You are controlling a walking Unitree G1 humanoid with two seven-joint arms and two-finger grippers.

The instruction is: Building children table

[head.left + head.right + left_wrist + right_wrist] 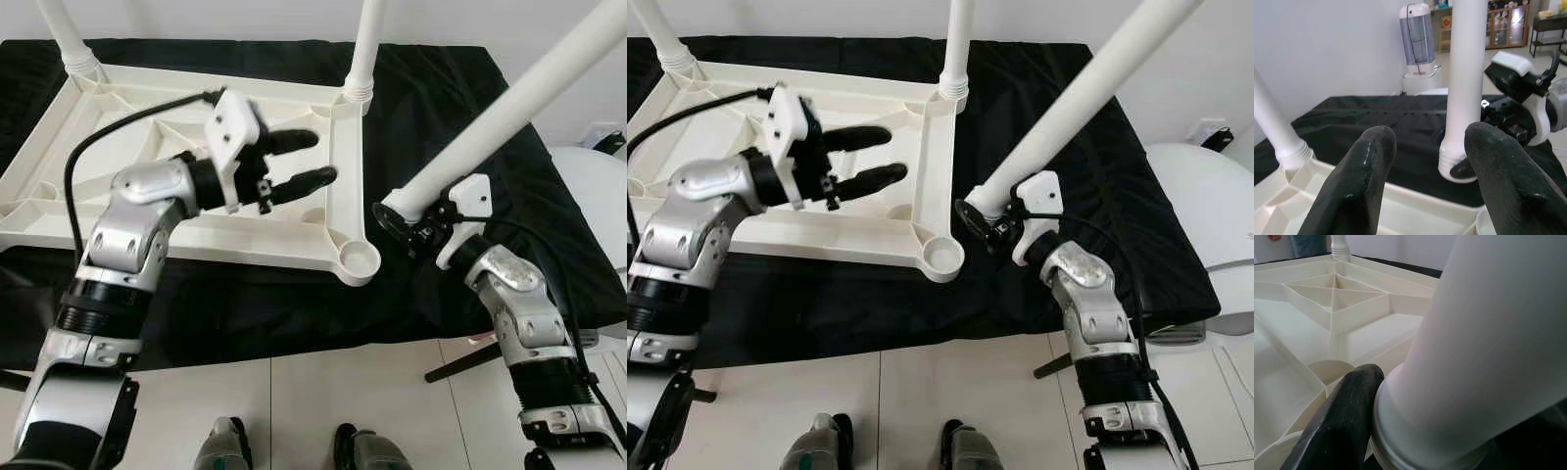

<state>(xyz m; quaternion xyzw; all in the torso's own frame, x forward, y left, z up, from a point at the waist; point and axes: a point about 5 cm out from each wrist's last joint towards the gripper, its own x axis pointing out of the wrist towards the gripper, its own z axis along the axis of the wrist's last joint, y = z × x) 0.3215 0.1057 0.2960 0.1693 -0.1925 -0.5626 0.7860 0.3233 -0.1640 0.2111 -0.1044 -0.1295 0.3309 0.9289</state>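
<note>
The long white plastic table leg slants in the right gripper, pinched at its threaded end, just right of the empty near-right corner socket of the upturned cream ribbed tabletop on black cloth, apparently for screwing in. The left gripper hovers spread above the frame, likely to steady it.

From the head we look forward and down with both eyes — the upturned tabletop sits toward eleven o'clock and the loose leg toward one. Our left wrist camera peers close along its fingers at that leg's threaded end. Our right wrist camera sits tighter still — against the leg, facing the tabletop's ribs, ground all views share.
</note>
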